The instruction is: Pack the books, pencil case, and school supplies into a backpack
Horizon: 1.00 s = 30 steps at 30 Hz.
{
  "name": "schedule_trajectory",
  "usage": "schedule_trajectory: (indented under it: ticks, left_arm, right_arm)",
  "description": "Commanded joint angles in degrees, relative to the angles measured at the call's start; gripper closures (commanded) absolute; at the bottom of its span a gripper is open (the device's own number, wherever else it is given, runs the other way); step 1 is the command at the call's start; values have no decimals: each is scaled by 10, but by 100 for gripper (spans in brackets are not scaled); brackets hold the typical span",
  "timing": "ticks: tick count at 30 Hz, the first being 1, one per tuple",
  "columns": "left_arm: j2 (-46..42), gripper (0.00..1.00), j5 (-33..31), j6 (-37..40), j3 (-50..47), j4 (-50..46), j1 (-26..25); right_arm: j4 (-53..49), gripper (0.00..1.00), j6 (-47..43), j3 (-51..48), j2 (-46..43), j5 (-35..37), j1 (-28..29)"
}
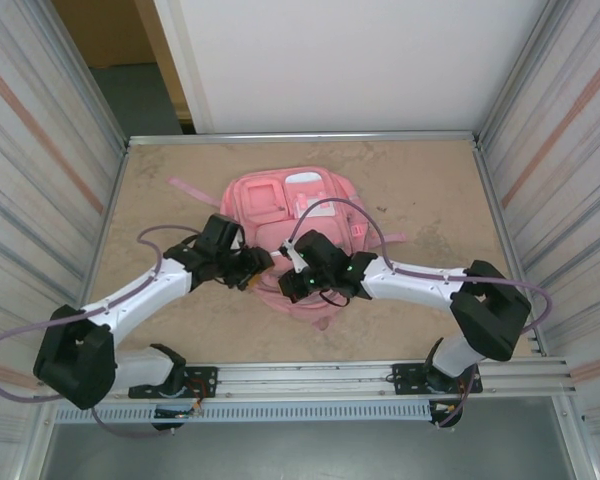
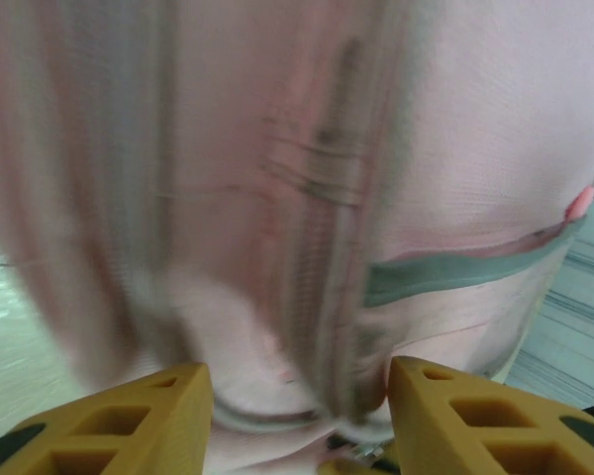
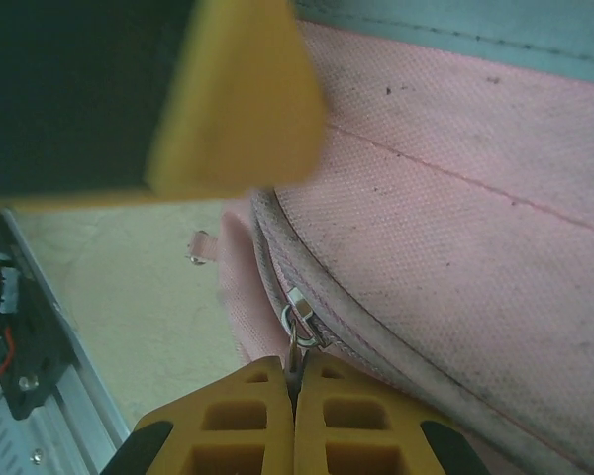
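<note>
the backpack (image 1: pixel 295 205) is soft pink woven cloth, rounded in outline, lying flat on the middle of the tan, speckled surface (image 1: pixel 430 190) with its paler pink and white front pockets facing up. up close the cloth shows a fine dotted weave with stitched seams (image 3: pixel 475 198), and a dark zipper track curves along its rounded edge. a small metal zipper pull (image 3: pixel 297 315) hangs from that track and runs down between the yellow, hollow-ribbed fingers (image 3: pixel 346 416) of the right jaws, which are pressed together, pinching it at the backpack's near edge. the left jaws stand spread, their yellow fingers (image 2: pixel 129 416) either side of a blurred fold of pink cloth with a grey-green band (image 2: pixel 465 272) across it; whether the pads touch the cloth cannot be told. from above, both black wrists meet over the backpack's near edge, the left arm (image 1: pixel 145 290) coming in from its left and the right arm (image 1: pixel 420 282) from its right. a pink strap (image 1: pixel 192 190) trails off the backpack's far left corner. corrugated metal walls (image 1: pixel 40 150) stand on both sides of it, and a metal rail (image 1: pixel 320 375) lies nearer than it.
</note>
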Motion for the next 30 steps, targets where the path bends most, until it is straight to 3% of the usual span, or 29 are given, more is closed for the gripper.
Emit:
schedule_trajectory:
  ticks: [1,3,4,6,10,16,20,23,25,30]
  left_arm:
    - [31,55,-27,-16,27,46,-7]
    - [44,59,-45,-17,27,41,-7]
    - [44,68,-57,-17,25,38,-6]
    - [37,100,-63,2,19,37,4]
    - [25,100,-2,75,40,3,37]
    - [0,100,27,152,66,-90,94]
    - [13,100,81,238,85,-98,148]
    - [61,100,146,248,108,-100,200]
    - [111,92,214,240,128,-74,233]
    - [231,93,228,246,242,-127,292]
  right_arm:
    - [21,100,12,27,6,-36,9]
    - [12,100,8,23,1,-29,6]
    - [8,100,5,19,-5,-25,6]
    - [-1,100,-2,1,-19,-14,-1]
    - [-47,100,-27,-35,-55,8,-34]
    - [-145,100,-13,-75,-95,127,-123]
    - [-118,100,26,-123,-124,81,-193]
    - [-103,100,27,-130,-140,66,-188]
    - [-109,100,32,-118,-142,62,-173]
    - [-100,100,64,-68,-123,50,-81]
